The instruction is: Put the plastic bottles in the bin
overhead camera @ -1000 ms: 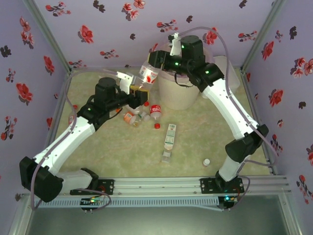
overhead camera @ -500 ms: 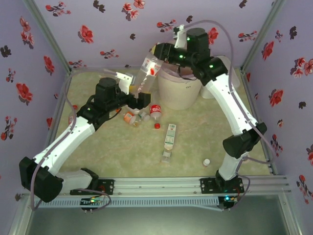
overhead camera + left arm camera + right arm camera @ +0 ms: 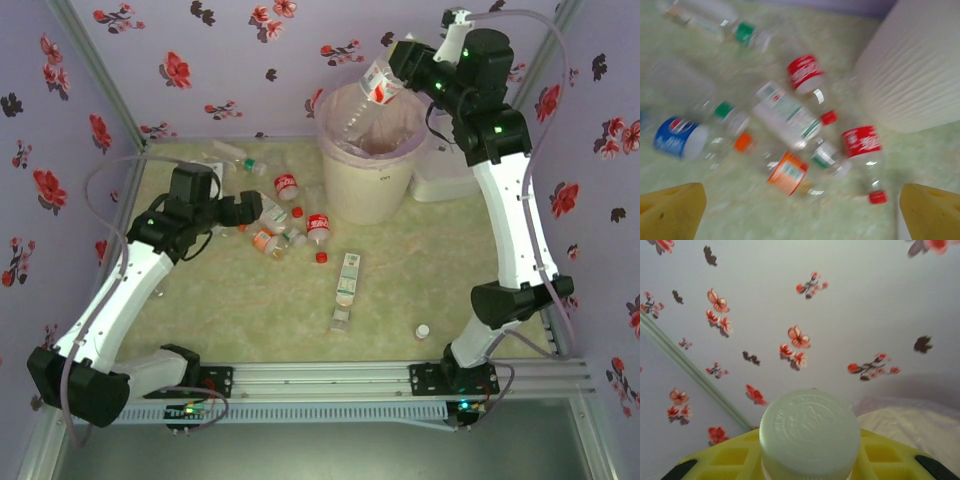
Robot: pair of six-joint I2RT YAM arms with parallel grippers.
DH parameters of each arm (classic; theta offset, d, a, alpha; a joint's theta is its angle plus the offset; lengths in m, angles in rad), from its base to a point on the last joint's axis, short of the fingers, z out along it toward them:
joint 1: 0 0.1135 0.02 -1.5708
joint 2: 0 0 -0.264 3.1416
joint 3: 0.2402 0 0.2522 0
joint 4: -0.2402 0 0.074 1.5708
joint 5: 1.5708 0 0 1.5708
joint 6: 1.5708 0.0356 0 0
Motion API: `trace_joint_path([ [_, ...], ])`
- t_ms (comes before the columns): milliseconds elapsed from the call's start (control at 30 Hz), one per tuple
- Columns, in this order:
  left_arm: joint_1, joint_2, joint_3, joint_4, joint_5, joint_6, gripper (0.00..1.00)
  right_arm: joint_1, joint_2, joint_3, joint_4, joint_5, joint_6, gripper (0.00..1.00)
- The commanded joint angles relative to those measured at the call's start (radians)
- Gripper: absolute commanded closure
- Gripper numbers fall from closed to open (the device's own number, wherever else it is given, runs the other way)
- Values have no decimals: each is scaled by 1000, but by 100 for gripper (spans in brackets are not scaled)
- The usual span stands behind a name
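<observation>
Tipping the bin (image 3: 365,190) would be the costliest slip. The right arm reaches up beside it, so a careless withdrawal could likely clip the rim and shift the pink bag liner.

The next risk is the held bottle (image 3: 368,98). The right gripper (image 3: 392,72) is clenched on its neck, and the white cap (image 3: 810,426) sits between the yellow fingers (image 3: 725,460) in the wrist view. The bottle hangs tilted, with its base over the left part of the bin's mouth. If let go at this slant, it may strike the rim and bounce onto the table.

Near the bin's foot, the left gripper (image 3: 250,208) hovers with its jaws spread wide and holds nothing. Below it is a crowded heap of bottles (image 3: 285,225). Closing there could trap two at once or send the round ones rolling away.

A small white cap (image 3: 423,330) lies apart on the table and could be overlooked.

As to looks, the bin is a large cream-white bucket, faintly ribbed on its wall (image 3: 915,65). It stands at the far middle of the table.

The held bottle is clear with a red label. The heap holds two red-labelled bottles (image 3: 862,145), a green-and-white labelled one (image 3: 787,115), a blue Pepsi bottle (image 3: 680,140) and an orange-labelled one (image 3: 787,172). All of them lie on their sides, touching or just beside one another.

A flattened green-labelled bottle (image 3: 347,280) lies by itself, nearer the arms.
</observation>
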Motion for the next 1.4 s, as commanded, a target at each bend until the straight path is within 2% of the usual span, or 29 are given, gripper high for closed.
trace_joint_path([
  [0, 45, -27, -24, -197, -102, -39, 0, -9, 37, 74, -44, 86, -109, 96],
  [133, 104, -27, -50, -280, -151, -40, 0, -9, 94, 87, -81, 141, -165, 97],
  [333, 184, -47, -113, -301, -232, -67, 0, -9, 185, 97, -134, 163, -204, 98],
  [433, 261, -50, -158, -248, -243, -94, 0, -13, 269, 179, -230, 160, -206, 98],
  [567, 332, -59, -197, -145, -223, -119, 0, -15, 342, 186, -256, 107, -186, 98],
  [833, 438, -82, -220, -162, -263, -97, 0, -13, 455, 115, -252, 72, -144, 98],
  [967, 491, -131, -279, -145, -262, -116, 0, -12, 502, 75, -236, 79, -117, 92],
  [1033, 509, -147, -308, -127, -262, -135, 0, -10, 504, 37, -208, 77, -109, 86],
  [1233, 537, -127, -345, -110, -248, -152, 0, -15, 505, 12, -205, 79, -97, 54],
  [1367, 592, -129, -381, -67, -213, -149, 0, -17, 483, 17, -218, 76, -98, 33],
])
